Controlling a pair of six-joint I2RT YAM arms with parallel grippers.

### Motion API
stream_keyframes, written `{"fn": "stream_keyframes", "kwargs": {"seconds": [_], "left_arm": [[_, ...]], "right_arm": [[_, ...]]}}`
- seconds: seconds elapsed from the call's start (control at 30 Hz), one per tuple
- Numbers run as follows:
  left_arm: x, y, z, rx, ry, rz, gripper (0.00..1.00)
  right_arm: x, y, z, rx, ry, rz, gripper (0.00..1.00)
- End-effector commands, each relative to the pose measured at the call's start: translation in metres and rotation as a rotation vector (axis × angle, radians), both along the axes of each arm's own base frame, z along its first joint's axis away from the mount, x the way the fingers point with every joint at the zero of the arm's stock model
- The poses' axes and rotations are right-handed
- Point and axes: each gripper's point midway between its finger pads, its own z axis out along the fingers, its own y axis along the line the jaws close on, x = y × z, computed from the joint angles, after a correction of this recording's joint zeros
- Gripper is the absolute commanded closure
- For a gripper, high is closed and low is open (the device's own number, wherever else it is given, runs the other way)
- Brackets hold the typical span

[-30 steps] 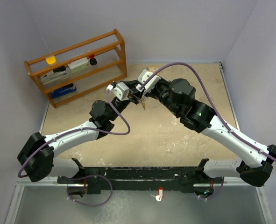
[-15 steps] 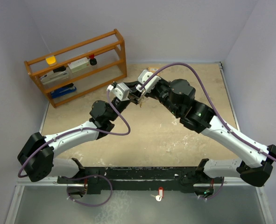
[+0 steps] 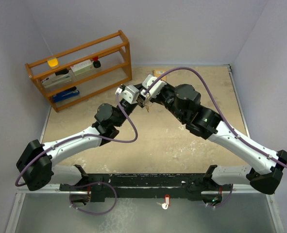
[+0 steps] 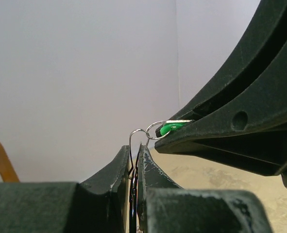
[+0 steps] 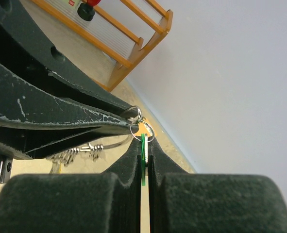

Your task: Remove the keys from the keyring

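Both grippers meet in mid-air above the table's far middle. My left gripper (image 3: 141, 98) is shut on the keyring (image 4: 139, 134), its thin silver wire loop sticking out past the fingertips (image 4: 125, 160). My right gripper (image 3: 146, 97) is shut on the green-headed key (image 5: 143, 148), seen edge-on between its pads. A small ring (image 5: 143, 130) links that key to the wire, and the green head also shows in the left wrist view (image 4: 170, 128). More silver loops (image 5: 80, 152) hang below the left fingers. A small brownish piece (image 3: 147, 108) dangles under the grippers; I cannot tell if it is the brass key.
A wooden rack (image 3: 80, 68) with small items stands at the back left. A red-and-white tag (image 3: 166, 200) lies on the front ledge between the arm bases. A tan object (image 3: 158, 72) sits at the back wall. Walls close in on the sandy tabletop (image 3: 172, 145).
Both grippers, still joined at the keyring, have barely moved. The left arm's elbow has moved slightly left. The left gripper has closed further; the right grip is unchanged.
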Motion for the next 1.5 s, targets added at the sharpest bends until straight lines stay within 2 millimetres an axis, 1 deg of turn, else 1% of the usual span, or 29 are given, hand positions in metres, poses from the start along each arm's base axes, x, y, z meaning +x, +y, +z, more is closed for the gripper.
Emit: {"fn": "stream_keyframes", "kwargs": {"seconds": [0.0,0.1,0.2,0.3,0.5,0.53,0.6,0.67,0.9,0.97,1.1,1.3,1.37,1.47], "left_arm": [[0.023,0.045,0.019,-0.009,-0.005,0.251,1.00],[0.026,0.052,0.018,-0.001,-0.005,0.300,1.00],[0.025,0.057,0.021,-0.021,-0.012,0.314,1.00],[0.022,0.058,0.028,-0.037,-0.031,0.306,1.00],[0.018,0.063,0.042,-0.055,-0.070,0.314,1.00],[0.015,0.064,0.047,-0.068,-0.079,0.305,1.00],[0.010,0.064,0.054,-0.100,-0.093,0.280,1.00],[0.006,0.064,0.060,-0.119,-0.106,0.261,1.00],[-0.009,0.067,0.077,-0.183,-0.145,0.201,1.00],[-0.014,0.067,0.080,-0.193,-0.154,0.182,1.00],[-0.016,0.069,0.081,-0.202,-0.158,0.183,1.00],[-0.020,0.082,0.085,-0.260,-0.181,0.212,1.00],[-0.022,0.091,0.090,-0.315,-0.192,0.226,1.00],[-0.031,0.103,0.104,-0.405,-0.227,0.224,1.00]], "right_arm": [[-0.008,-0.023,0.052,0.144,-0.104,-0.053,1.00],[-0.008,-0.024,0.053,0.148,-0.107,-0.056,1.00],[-0.009,-0.019,0.049,0.151,-0.091,-0.034,1.00],[-0.008,-0.012,0.037,0.144,-0.054,-0.024,1.00],[-0.006,-0.002,0.004,0.130,0.026,-0.012,1.00],[-0.006,0.001,-0.002,0.135,0.044,-0.003,1.00],[-0.011,0.014,-0.014,0.144,0.095,0.051,1.00],[-0.013,0.023,-0.023,0.143,0.123,0.085,1.00],[-0.012,0.041,-0.044,0.126,0.179,0.128,1.00],[-0.012,0.044,-0.047,0.121,0.187,0.137,1.00],[-0.011,0.049,-0.052,0.113,0.200,0.147,1.00],[-0.014,0.050,-0.065,0.094,0.230,0.163,1.00],[-0.016,0.052,-0.072,0.090,0.249,0.175,1.00],[-0.020,0.052,-0.088,0.072,0.290,0.187,1.00]]}}
